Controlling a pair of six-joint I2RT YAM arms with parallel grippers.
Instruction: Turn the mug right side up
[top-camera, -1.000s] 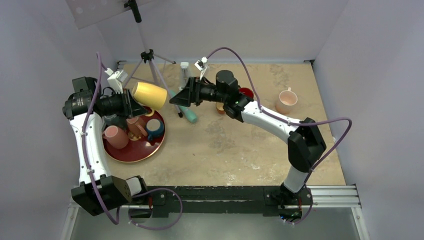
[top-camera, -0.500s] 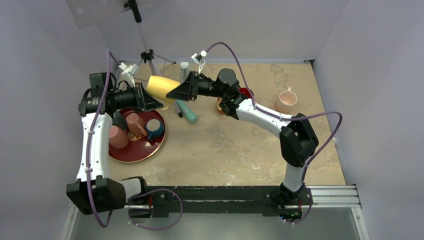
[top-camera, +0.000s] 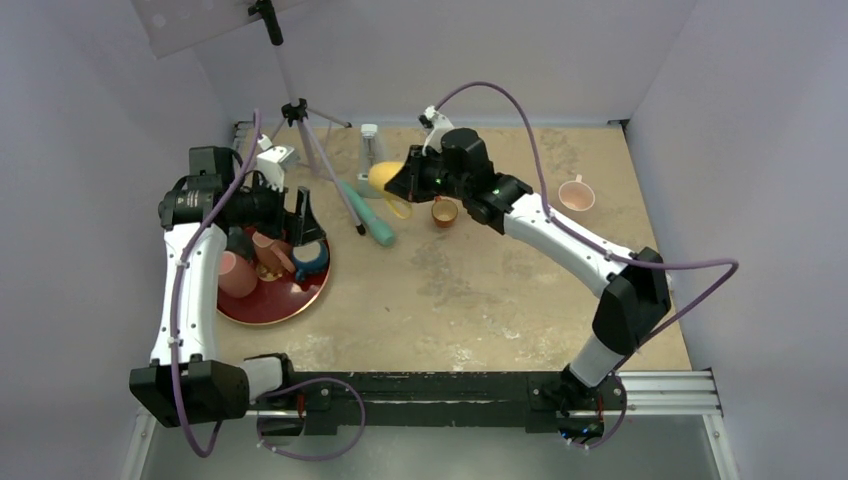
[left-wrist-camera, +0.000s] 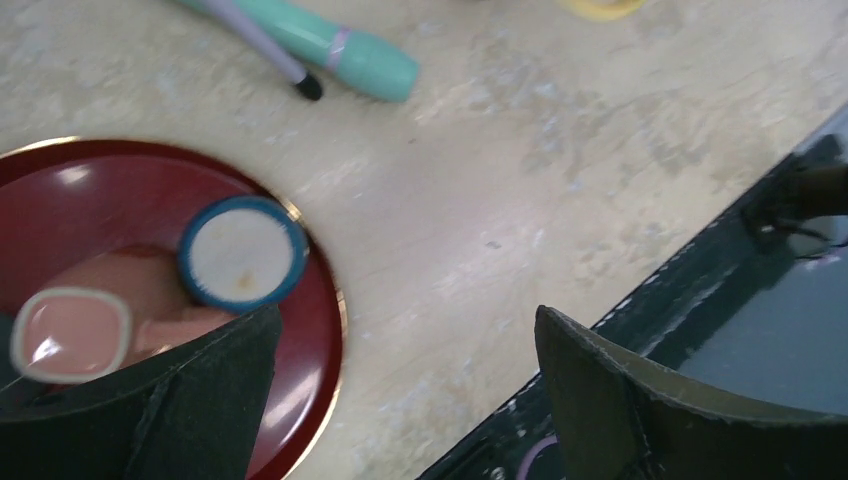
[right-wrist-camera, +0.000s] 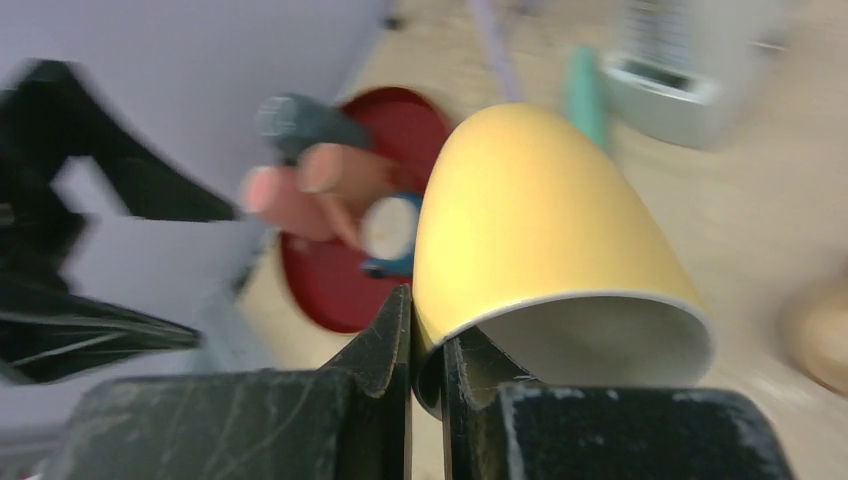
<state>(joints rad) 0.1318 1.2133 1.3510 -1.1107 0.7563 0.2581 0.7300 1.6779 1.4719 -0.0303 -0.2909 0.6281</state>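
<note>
Holding the glossy yellow ceramic mug (top-camera: 387, 179) now is the right gripper (top-camera: 404, 187), not the left. Half a second ago both were on it mid-air over the far-left table; a second ago only the left had it. Handover done.

Right wrist view: right gripper (right-wrist-camera: 426, 330) pinched narrow on the mug (right-wrist-camera: 540, 220) wall at the rim, one finger outside, one inside. The mug is in the air, off the beige tabletop (top-camera: 480, 290), above the far-centre area near the small orange cup (top-camera: 444, 212). Its mouth faces back to the wrist camera, its rounded base away. It looks tilted or on its side, not upright yet. Handle seen hanging below it.

Left gripper (top-camera: 300, 216) has pulled back over the round dark-red tray (top-camera: 296, 303), fingers wide apart and empty. In the left wrist view, left gripper (left-wrist-camera: 400, 385) hangs above the tray rim (left-wrist-camera: 332, 300), with the blue-rimmed mug (left-wrist-camera: 243, 250) and a pink mug (left-wrist-camera: 70, 333) below.

Judgement: the regrasp by the rim gives the right wrist room to roll the mouth upward, then set it down. Remaining: rotate and place. Risk: a thin rim pinch could slip during the roll.
</note>
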